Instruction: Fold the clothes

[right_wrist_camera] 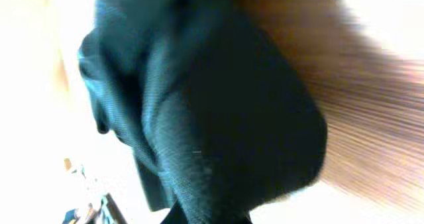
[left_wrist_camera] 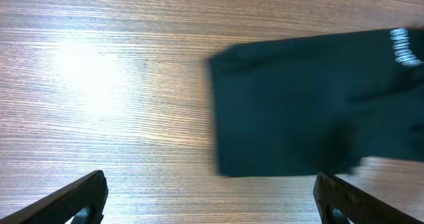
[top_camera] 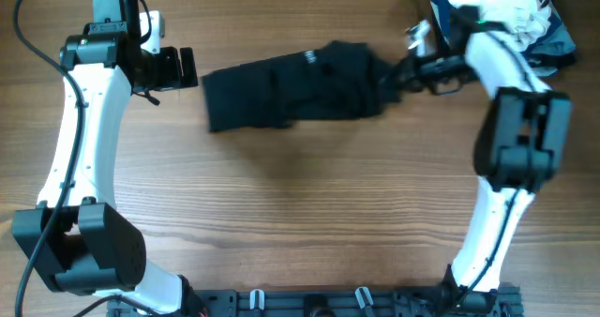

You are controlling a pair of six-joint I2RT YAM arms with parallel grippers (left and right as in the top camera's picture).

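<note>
Starting close in: nothing but bare wood grain across the near tabletop [top_camera: 300, 214]. Moving out to the middle and finding the black T-shirt [top_camera: 291, 97], bunched into a rough band running left to right, lying flat on the wood at its left half, gathered and drawn to a point at its right end. Spotting a small white mark [top_camera: 307, 58] near its far edge. On the left, picking up the left gripper [top_camera: 190, 70] just beside the shirt's left edge, clear of the cloth, fingers spread wide with nothing between them. Over on the right, catching the right gripper [top_camera: 397, 73] pinched tight on the shirt's right end, dark fabric crowding right up against the wrist camera. Farthest out, in the far right corner, noting a heap of white, navy and grey-blue garments [top_camera: 511, 12] behind the right arm, apart from the shirt.
</note>
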